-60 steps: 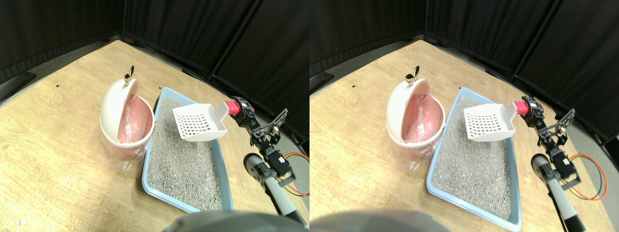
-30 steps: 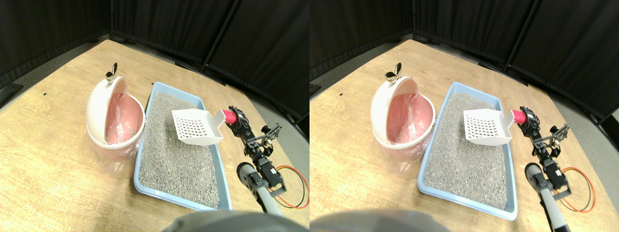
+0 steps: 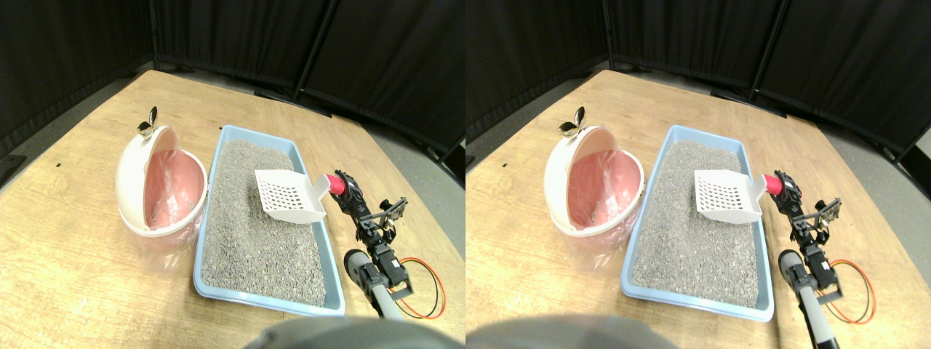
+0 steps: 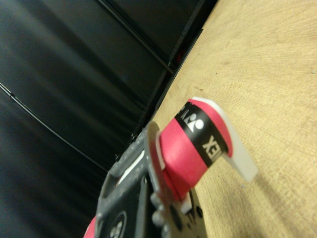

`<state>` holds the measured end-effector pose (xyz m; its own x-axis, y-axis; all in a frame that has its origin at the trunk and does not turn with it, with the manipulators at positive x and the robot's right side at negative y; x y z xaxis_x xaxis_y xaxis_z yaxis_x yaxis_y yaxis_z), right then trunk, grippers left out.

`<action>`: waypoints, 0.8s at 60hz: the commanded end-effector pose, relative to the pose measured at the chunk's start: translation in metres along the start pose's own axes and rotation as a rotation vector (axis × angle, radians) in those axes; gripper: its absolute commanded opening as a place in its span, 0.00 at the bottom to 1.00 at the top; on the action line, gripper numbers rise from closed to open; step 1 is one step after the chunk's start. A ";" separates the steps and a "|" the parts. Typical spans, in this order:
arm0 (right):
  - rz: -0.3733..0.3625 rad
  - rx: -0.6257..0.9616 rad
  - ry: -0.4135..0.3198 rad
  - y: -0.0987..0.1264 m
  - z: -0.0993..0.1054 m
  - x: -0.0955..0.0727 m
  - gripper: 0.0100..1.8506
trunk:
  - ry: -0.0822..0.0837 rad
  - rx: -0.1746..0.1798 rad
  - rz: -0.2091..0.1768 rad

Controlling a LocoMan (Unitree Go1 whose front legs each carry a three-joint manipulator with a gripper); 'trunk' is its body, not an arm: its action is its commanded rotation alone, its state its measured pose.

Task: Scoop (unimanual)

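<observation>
White perforated plastic marks the scoop, which hangs just right of centre in the stereo pair's left half, over the right-hand part of the grey litter filling the pale blue tray. Its long axis runs from the red-wrapped handle at the right to the open mouth at the left, nearly level. The right end effector sits at the handle's right end, closed on that red wrap; the wrist view shows the handle seated against the dark jaw frame. No lump shows in the scoop. The pink-lined bin with its white lid tipped open stands on the wooden desk at centre left, beyond the tray's left rim. Judging from this, the litter lies below and left of the mouth, so scooping calls for a downward, leftward dip.
</observation>
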<state>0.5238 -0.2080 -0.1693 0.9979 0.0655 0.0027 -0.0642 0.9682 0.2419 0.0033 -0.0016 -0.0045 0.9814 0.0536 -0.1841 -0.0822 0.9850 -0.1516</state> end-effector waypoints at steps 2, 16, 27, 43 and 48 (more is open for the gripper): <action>0.007 0.032 -0.046 0.008 0.006 0.000 0.02 | -0.023 0.003 -0.008; -0.002 0.073 -0.054 0.000 -0.004 -0.005 0.02 | -0.023 0.028 -0.032; -0.020 0.076 -0.031 -0.008 -0.010 -0.010 0.02 | -0.023 0.043 -0.046; -0.072 0.085 0.023 -0.016 -0.018 -0.016 0.02 | -0.024 0.044 -0.055; -0.078 0.091 0.042 -0.017 -0.020 -0.016 0.02 | -0.021 0.041 -0.052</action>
<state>0.5086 -0.2199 -0.1963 0.9965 0.0216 -0.0807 0.0067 0.9420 0.3357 0.0031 -0.0012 -0.0054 0.9842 0.0082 -0.1768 -0.0282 0.9934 -0.1110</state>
